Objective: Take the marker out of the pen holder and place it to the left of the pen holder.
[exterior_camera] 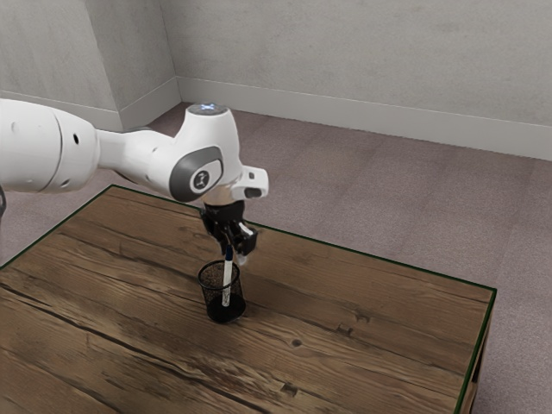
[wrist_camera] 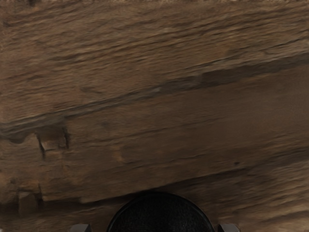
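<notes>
Exterior view: marker (exterior_camera: 227,280) stands in the pen holder, slightly tilted, dark end up at the jaws, white body running down below them. Jaws are apart by my read: in the wrist view the fingertips (wrist_camera: 80,228) stand well separated, no grip on anything that I can confirm. A dark rounded shape (wrist_camera: 160,215) sits between them; can't tell if it's holder or marker end. Pen holder (exterior_camera: 211,312) is upright under the jaws, on the counter (exterior_camera: 345,345), mesh wall around the marker. Beyond the jaws: carpet (exterior_camera: 345,190), then wall (exterior_camera: 371,60).

Step in hand, my call: lining up for the grasp, marker not out. Next: check both pads straddle the upper end, close, confirm hold, then lift straight along the marker until its lower end clears the rim. After that, shift to the holder's left, lower, release. Watch for: snagging mesh and dragging the holder along, or a shallow pinch that slips.
</notes>
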